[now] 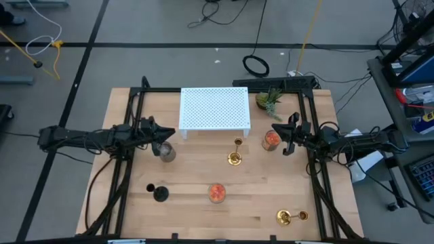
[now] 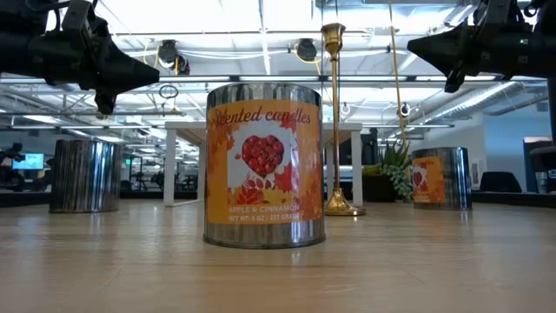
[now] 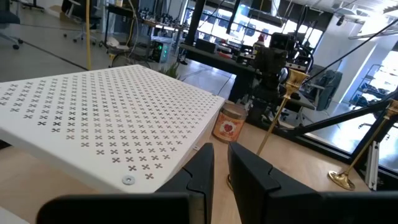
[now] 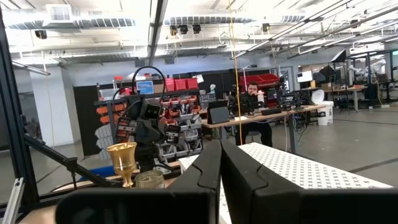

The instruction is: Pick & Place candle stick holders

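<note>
Pale wood forms the table (image 1: 196, 176), on which the candle holders stand scattered. A white perforated stand (image 1: 214, 108) sits at the far middle, with a small green plant (image 1: 268, 100) just beside its right end. An upright gold holder (image 1: 235, 156) stands in front of the stand, near the table's centre; a second gold holder (image 1: 290, 217) stands upright at the near right. One orange candle cup (image 1: 217, 192) occupies the near middle, and another orange cup (image 1: 271, 139) stands at the right, close to the plant. A grey cup (image 1: 166, 152) stands at the left, and a black holder (image 1: 159, 193) stands nearer the front left.

The left gripper (image 1: 168, 133) hangs above the table just beside the grey cup, not touching it; its fingers (image 3: 249, 180) stand slightly apart, a narrow slit between them, and hold nothing. The right gripper (image 1: 277, 131) hangs raised beside the right orange cup, its fingers (image 4: 245, 171) pressed together and empty. In the right wrist view, a seated person (image 4: 254, 102) shows at a desk in the room beyond.
</note>
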